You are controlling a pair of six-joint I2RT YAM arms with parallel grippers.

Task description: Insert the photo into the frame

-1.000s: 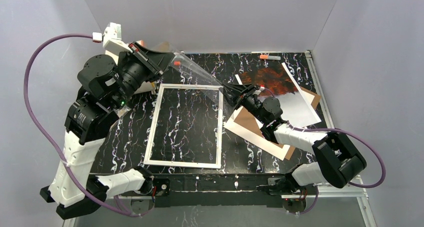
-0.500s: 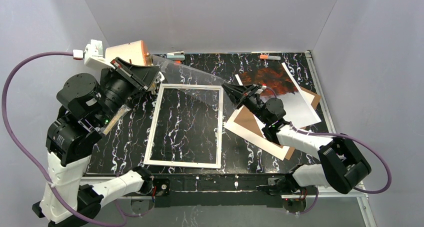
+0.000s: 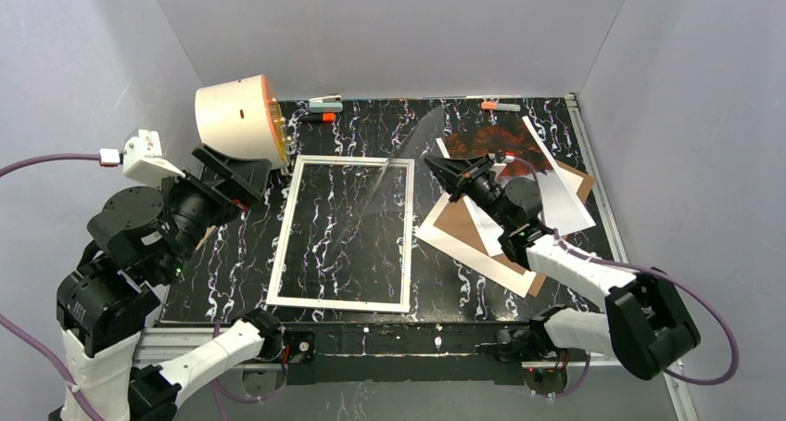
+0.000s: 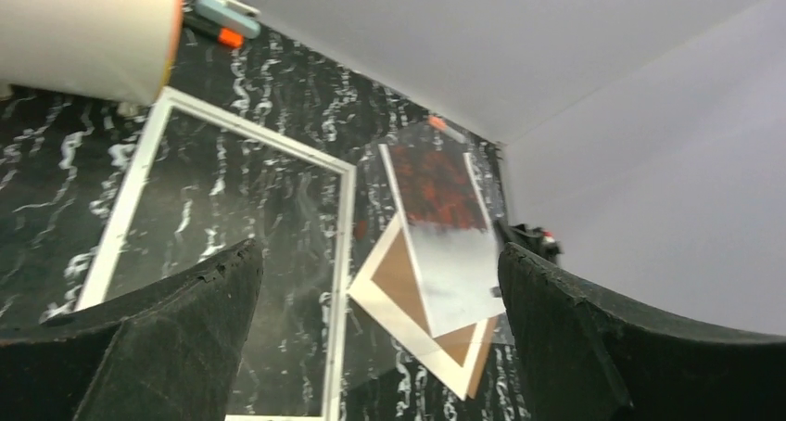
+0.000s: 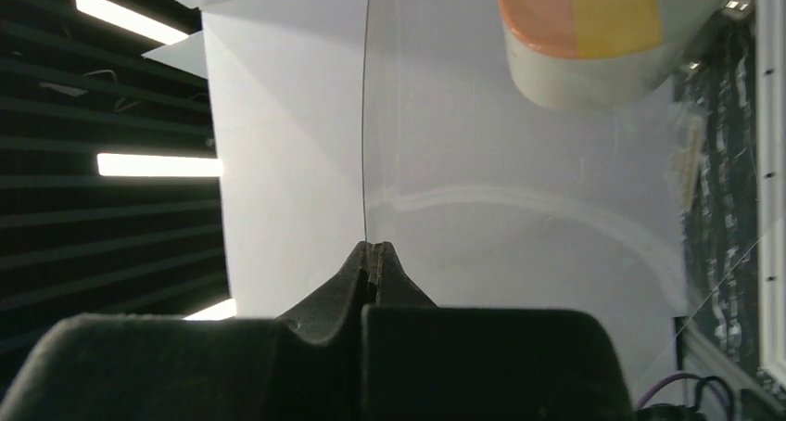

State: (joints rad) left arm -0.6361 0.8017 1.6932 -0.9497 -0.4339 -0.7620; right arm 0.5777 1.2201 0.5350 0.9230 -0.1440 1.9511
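The white frame lies flat in the middle of the black marbled table, also seen in the left wrist view. The photo, dark red at the far end and grey-white at the near end, lies to its right. My right gripper hovers between frame and photo, shut on the edge of a clear sheet. In the right wrist view the fingertips pinch that sheet, which rises away from them. My left gripper is off the frame's far-left corner, open and empty.
A cream cylinder with an orange face stands at the back left, close to my left arm. Under the photo lie a white mat and a brown board. Small clips sit along the back edge. Grey walls enclose the table.
My left gripper opened, let go of the clear sheet and drew back to the left and down. My right gripper closed on the sheet, which swung over toward the right.
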